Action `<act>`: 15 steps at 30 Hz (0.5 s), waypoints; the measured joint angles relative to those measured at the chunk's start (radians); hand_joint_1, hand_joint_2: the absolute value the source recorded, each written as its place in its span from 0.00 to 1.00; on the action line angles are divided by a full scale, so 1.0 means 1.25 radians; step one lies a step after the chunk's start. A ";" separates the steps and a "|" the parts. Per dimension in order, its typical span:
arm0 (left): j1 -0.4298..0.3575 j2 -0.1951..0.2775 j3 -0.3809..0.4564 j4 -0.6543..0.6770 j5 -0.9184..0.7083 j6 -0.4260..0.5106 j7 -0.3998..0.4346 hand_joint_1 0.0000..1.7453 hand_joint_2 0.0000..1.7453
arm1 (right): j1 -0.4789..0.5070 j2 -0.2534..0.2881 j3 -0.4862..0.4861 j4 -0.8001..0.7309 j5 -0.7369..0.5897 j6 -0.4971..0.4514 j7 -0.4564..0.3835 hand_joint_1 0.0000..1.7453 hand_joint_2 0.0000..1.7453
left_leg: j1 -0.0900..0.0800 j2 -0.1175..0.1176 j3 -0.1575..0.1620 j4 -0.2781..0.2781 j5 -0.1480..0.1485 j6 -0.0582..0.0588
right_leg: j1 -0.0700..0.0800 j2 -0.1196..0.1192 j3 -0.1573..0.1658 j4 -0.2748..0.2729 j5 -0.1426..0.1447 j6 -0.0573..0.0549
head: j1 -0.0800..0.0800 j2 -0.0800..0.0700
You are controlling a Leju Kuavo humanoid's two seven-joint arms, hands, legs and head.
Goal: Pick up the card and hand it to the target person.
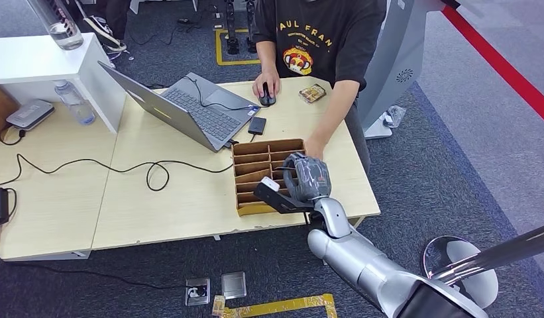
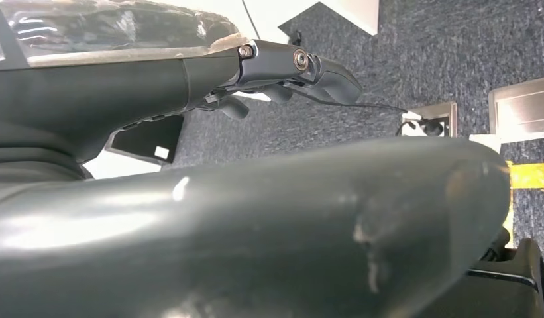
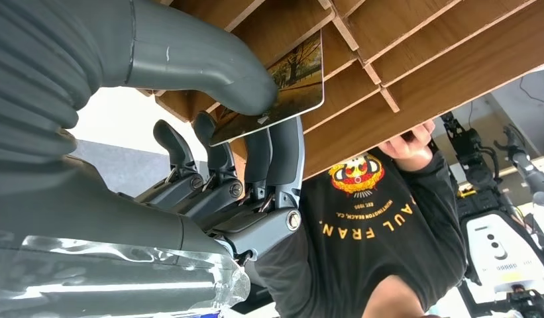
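1 right hand (image 3: 256, 146) pinches the card (image 3: 282, 93) at the divided wooden box's (image 1: 246, 149) right side.

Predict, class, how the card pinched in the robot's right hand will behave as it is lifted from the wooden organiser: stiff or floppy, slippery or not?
The card looks flat and unbent between the thumb and fingers of the right hand, so probably stiff. Its glossy printed face suggests it may slip. It looks thin, likely light, and could catch on the wooden organiser dividers.
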State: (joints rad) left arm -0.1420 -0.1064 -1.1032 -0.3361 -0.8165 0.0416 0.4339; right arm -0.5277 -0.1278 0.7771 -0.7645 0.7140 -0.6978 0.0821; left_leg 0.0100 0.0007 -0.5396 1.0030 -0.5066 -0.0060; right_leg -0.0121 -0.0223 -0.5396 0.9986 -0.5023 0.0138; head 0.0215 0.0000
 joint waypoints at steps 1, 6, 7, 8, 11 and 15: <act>0.000 0.000 0.000 0.000 0.000 0.000 0.000 0.00 0.00 | 0.000 0.000 -0.001 0.000 0.004 0.000 -0.001 0.96 1.00 | 0.000 0.000 0.000 0.000 0.000 0.000 | 0.000 0.000 0.000 0.000 0.000 0.000 | 0.000 0.000; 0.000 0.000 0.000 0.000 -0.001 0.000 -0.001 0.00 0.00 | 0.019 0.000 -0.027 -0.028 0.071 -0.001 -0.033 1.00 1.00 | 0.000 0.000 0.000 0.000 0.000 0.000 | 0.000 0.000 0.000 0.000 0.000 0.000 | 0.000 0.000; 0.000 0.000 0.000 0.000 -0.001 0.000 -0.001 0.00 0.00 | 0.029 0.000 -0.040 -0.047 0.090 -0.002 -0.045 1.00 1.00 | 0.000 0.000 0.000 0.000 0.000 0.000 | 0.000 0.000 0.000 0.000 0.000 0.000 | 0.000 0.000; 0.000 0.000 0.000 0.000 -0.001 0.000 -0.001 0.00 0.00 | 0.041 0.000 -0.054 -0.070 0.108 -0.002 -0.057 1.00 1.00 | 0.000 0.000 0.000 0.000 0.000 0.000 | 0.000 0.000 0.000 0.000 0.000 0.000 | 0.000 0.000; 0.000 0.000 0.000 0.000 -0.002 0.000 -0.001 0.00 0.00 | 0.076 0.004 -0.100 -0.154 0.162 -0.003 -0.085 0.98 1.00 | 0.000 0.000 0.000 0.000 0.000 0.000 | 0.000 0.000 0.000 0.000 0.000 0.000 | 0.000 0.000; 0.001 0.000 0.000 0.000 -0.003 0.001 0.000 0.00 0.00 | 0.108 0.011 -0.157 -0.258 0.198 -0.003 -0.094 0.93 1.00 | 0.000 0.000 0.000 0.000 0.000 0.000 | 0.000 0.000 0.000 0.000 0.000 0.000 | 0.000 0.000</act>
State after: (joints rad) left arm -0.1413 -0.1064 -1.1032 -0.3361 -0.8205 0.0423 0.4342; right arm -0.3926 -0.1142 0.5810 -1.0864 0.9616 -0.7012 -0.0356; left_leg 0.0100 0.0007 -0.5399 1.0030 -0.5066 -0.0060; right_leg -0.0120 -0.0224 -0.5396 0.9987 -0.5024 0.0138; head 0.0216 0.0000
